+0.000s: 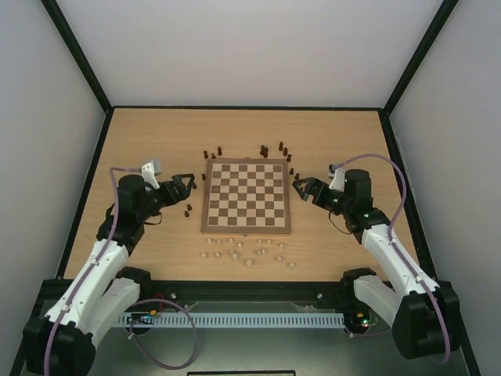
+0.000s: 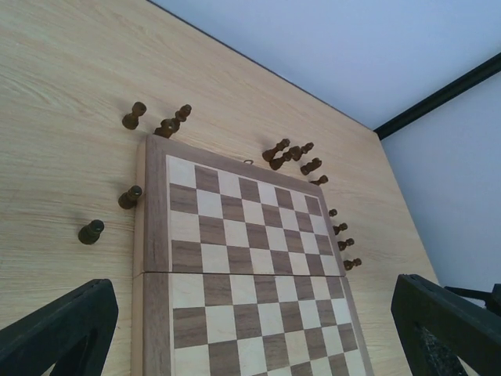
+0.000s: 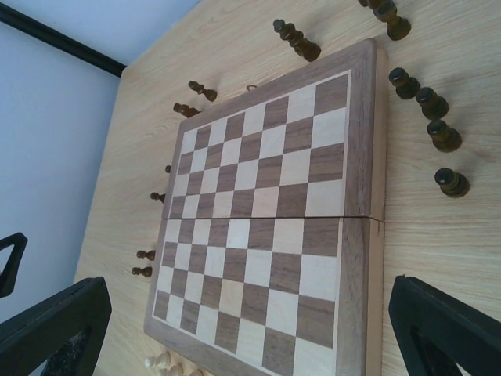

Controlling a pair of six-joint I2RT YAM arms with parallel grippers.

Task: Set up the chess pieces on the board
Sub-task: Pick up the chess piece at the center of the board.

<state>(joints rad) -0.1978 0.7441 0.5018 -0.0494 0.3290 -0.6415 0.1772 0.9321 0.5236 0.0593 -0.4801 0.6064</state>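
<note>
1. The left gripper point(image 1: 188, 182) and the right gripper point(image 1: 298, 186) both stand wide open and empty, one at each side of the board point(image 1: 246, 196).
2. The board lies mid-table with every square bare. The dark chess pieces point(image 2: 286, 151) are scattered off it, along its far edge and both sides. Pale pieces point(image 1: 249, 254) sit by the near edge.
3. The pieces look light, stiff and smooth, and so small that they would probably tip or slip easily.
4. The best hold is likely the narrow stem above the base, taking one piece at a time and staying clear of its neighbours.
</note>
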